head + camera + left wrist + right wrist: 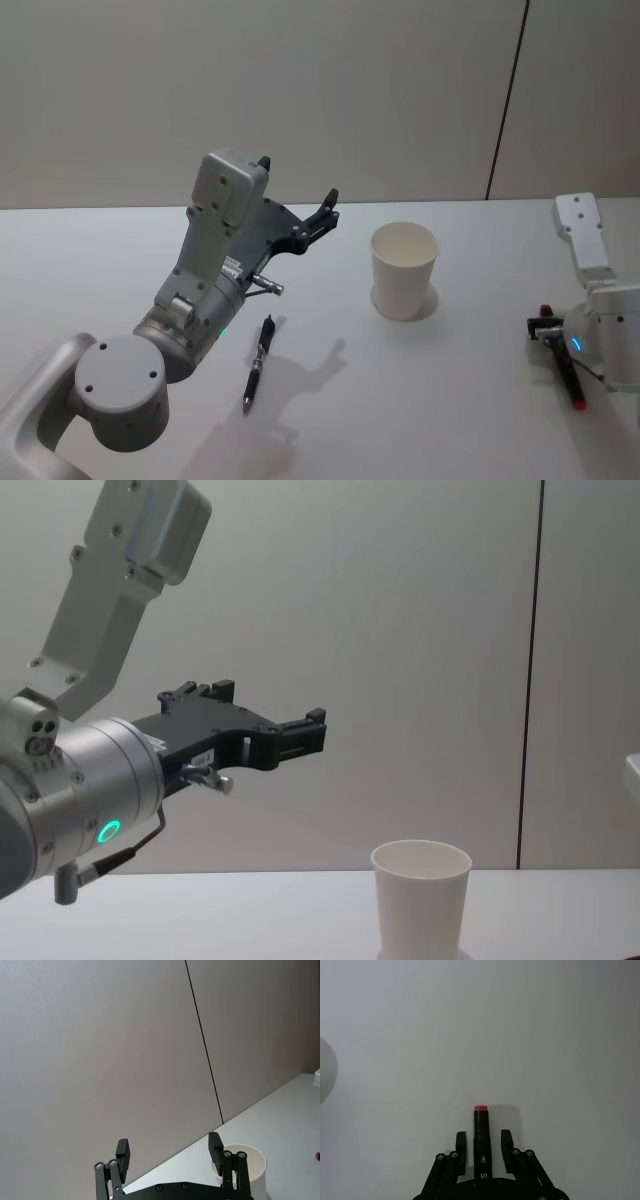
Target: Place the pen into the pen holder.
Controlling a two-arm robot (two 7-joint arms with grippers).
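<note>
the left hand hangs high, fingers apart, empty. the thin black pen lies on the white desk below it, left of the white paper cup pen holder. far right, the right hand sits spread around a red-tipped black marker. next, i think: drop down and pinch the pen.

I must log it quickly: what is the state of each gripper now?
Left gripper: open, holding nothing.
Right gripper: open, its fingers on either side of the red-capped marker, not clamping it.
</note>
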